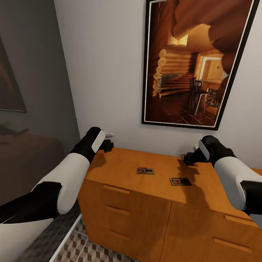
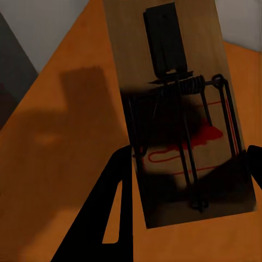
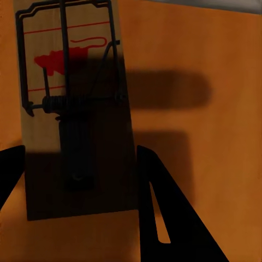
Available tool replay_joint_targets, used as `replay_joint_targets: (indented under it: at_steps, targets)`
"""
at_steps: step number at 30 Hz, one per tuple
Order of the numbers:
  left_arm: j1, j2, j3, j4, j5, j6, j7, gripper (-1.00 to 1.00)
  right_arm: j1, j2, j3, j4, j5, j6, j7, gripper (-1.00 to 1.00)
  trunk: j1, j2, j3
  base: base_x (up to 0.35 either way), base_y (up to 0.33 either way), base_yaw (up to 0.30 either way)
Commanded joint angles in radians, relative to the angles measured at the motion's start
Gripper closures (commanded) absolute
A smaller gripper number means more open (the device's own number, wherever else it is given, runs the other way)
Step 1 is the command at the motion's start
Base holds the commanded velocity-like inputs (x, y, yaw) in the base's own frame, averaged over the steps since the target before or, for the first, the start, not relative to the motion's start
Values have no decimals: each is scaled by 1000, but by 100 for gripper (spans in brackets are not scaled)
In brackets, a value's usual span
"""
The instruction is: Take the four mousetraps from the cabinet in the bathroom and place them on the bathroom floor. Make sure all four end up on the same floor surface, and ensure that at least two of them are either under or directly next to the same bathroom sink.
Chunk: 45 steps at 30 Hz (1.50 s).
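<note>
The cabinet (image 1: pixel 127 207) stands against the white wall, its drawers closed. Two mousetraps (image 1: pixel 145 170) (image 1: pixel 179 181) lie flat in the middle of its top. My left gripper (image 1: pixel 105 144) hovers over the top's back left corner. In the left wrist view it (image 2: pixel 190 158) is shut on a third mousetrap (image 2: pixel 125 43), with a finger against each long edge. My right gripper (image 1: pixel 189 158) hangs over the back of the top, right of the middle. It (image 3: pixel 79 153) is shut on a fourth mousetrap (image 3: pixel 41 131) the same way. The bathroom floor (image 1: pixel 94 251) shows at the cabinet's foot. The bathroom sink is out of view.
A large framed picture (image 1: pixel 189 62) of a log interior hangs on the wall above the cabinet. To the left stands a grey translucent partition (image 1: pixel 32 109), with a white strip (image 1: pixel 67 236) along its base and darker flooring behind it.
</note>
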Motion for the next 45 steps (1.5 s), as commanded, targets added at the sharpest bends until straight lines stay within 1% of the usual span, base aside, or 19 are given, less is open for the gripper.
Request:
replay_joint_targets:
  at_steps: [1,9,15,20,28,29,32,33,37,41,45]
  targets:
    - [-1,0,1,-1,9,3,12,100,-1,0,-3,-1,4,4,2,100,0,-1,-1,0,0,0]
    - [-1,0,-1,-2,10,16,12,100,-1,1,-3,-1,4,4,4,100,0,-1,-1,0,0,0]
    - [-1,0,-7,-6,9,105,1,100,-1,2,-3,-2,5,4,5,100,0,-1,-1,0,0,0]
    - [-1,0,-9,-10,10,120,-11,100,-1,2,-3,-3,5,4,5,100,0,-1,-1,0,0,0]
    - [-1,0,-21,-21,9,125,-61,100,-1,2,-3,-3,4,4,4,100,0,-1,-1,0,0,0]
    - [-6,0,-14,-27,5,127,-57,100,-6,5,3,-9,9,4,9,100,0,-1,-1,0,0,0]
    - [-23,0,3,-44,-10,127,-58,100,-24,5,4,-26,10,4,9,100,0,-1,-1,0,0,0]
    - [-29,0,3,-50,-14,127,-58,100,-29,5,4,-31,10,4,9,100,0,-1,-1,0,0,0]
    - [-52,0,3,-72,-8,127,-59,100,-52,6,4,-54,12,4,9,100,0,-1,-1,0,0,0]
    - [-75,0,5,-95,-5,117,-59,100,-75,9,4,-52,22,4,9,100,0,-1,-1,0,0,0]
    - [-97,0,6,-117,-4,111,-59,100,-53,9,5,-51,25,4,10,100,0,-1,-1,-27,0,0]
